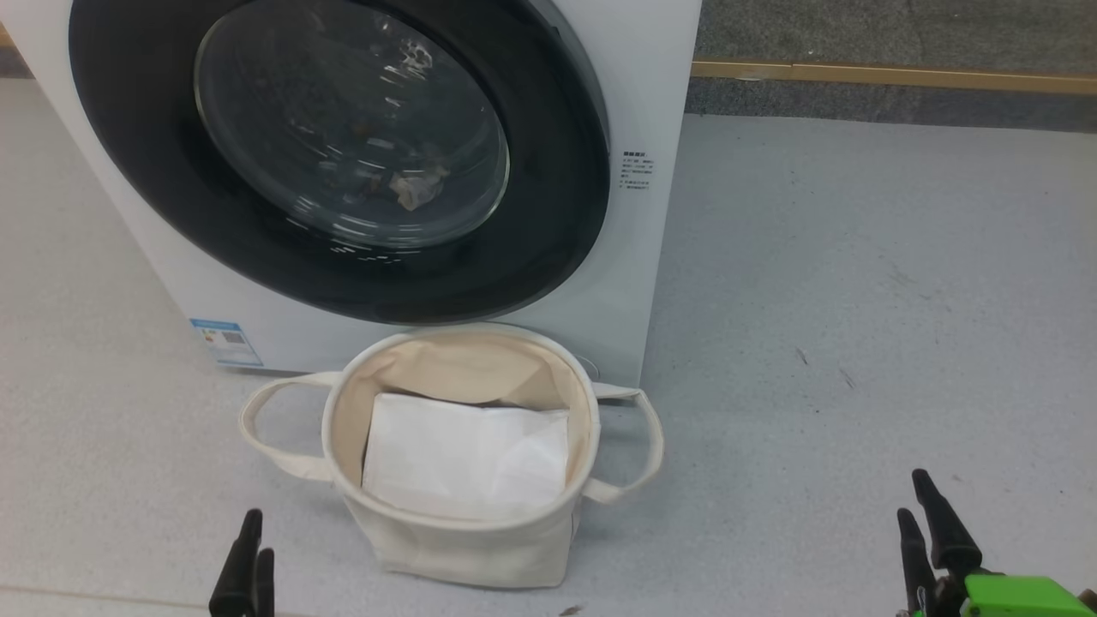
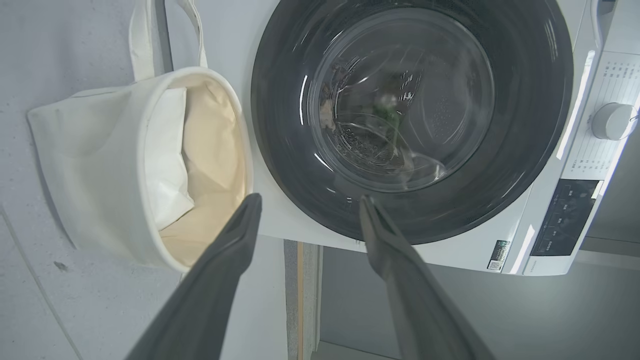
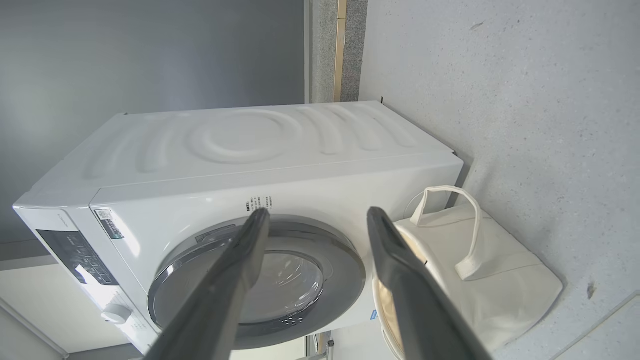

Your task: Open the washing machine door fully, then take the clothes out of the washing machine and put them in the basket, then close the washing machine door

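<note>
Currently the door [image 1: 548, 223] sits shut against the washing machine [image 1: 651, 283], with something pale dimly visible behind its glass. The basket [image 1: 463, 548] stands on the floor [image 1: 857, 300] just in front, a white sheet [image 1: 467, 458] lying inside. The left gripper [image 1: 257, 536] and right gripper [image 1: 910, 493] hang low on either side of it, fingers spread, holding nothing.

Ahead of the left pincer [image 1: 257, 533], itself cut off by the lower edge, the washing machine door [image 1: 343, 154] is cropped at the top, reflections obscure whatever lies behind it, and the printed text [image 1: 638, 171] is too small to read.
</note>
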